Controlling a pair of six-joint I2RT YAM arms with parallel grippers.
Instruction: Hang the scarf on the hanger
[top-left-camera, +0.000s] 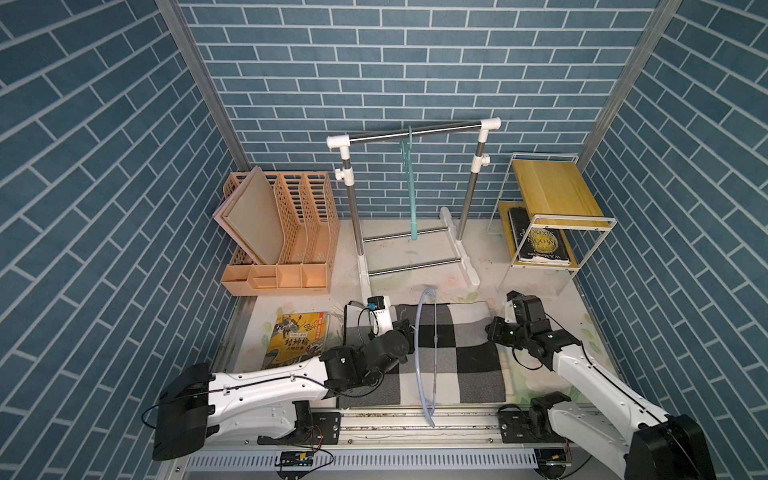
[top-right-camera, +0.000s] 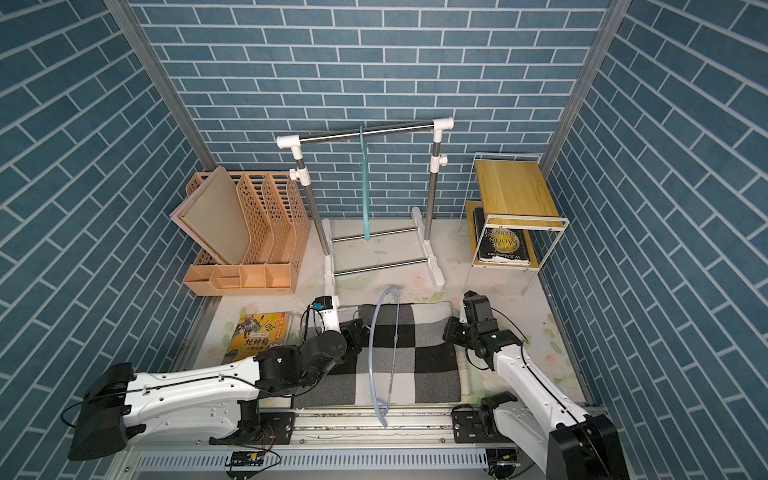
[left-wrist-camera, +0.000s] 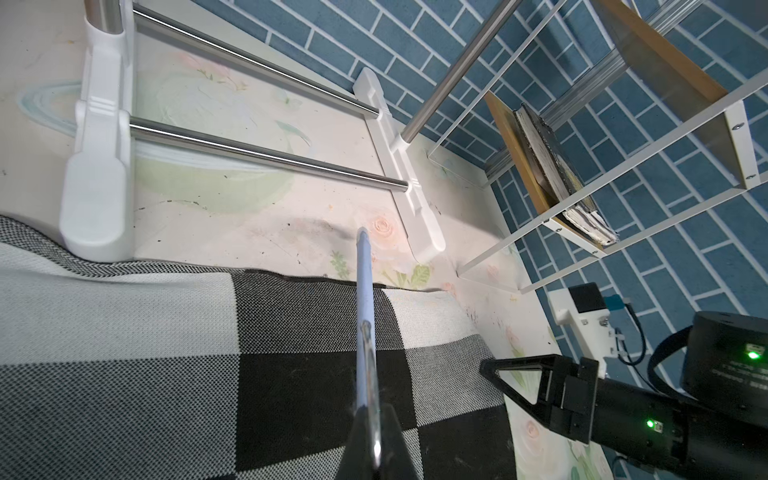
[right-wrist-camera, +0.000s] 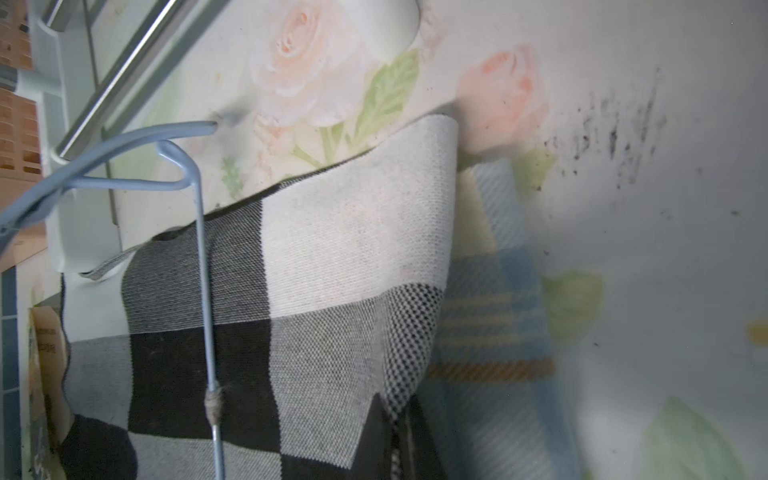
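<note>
**Scarf flat on the tabletop, hanger held above it**

The black, grey and white checked scarf lies spread on the tabletop at the near side, between the two arms. The right end effector is clamped on its right edge, which curls up off the surface. The left end effector is closed on a pale blue hanger standing on edge over the scarf's middle. Behind, a clothes rack carries a teal hanger. An orange file organiser stands far left and a wooden shelf far right.
</note>
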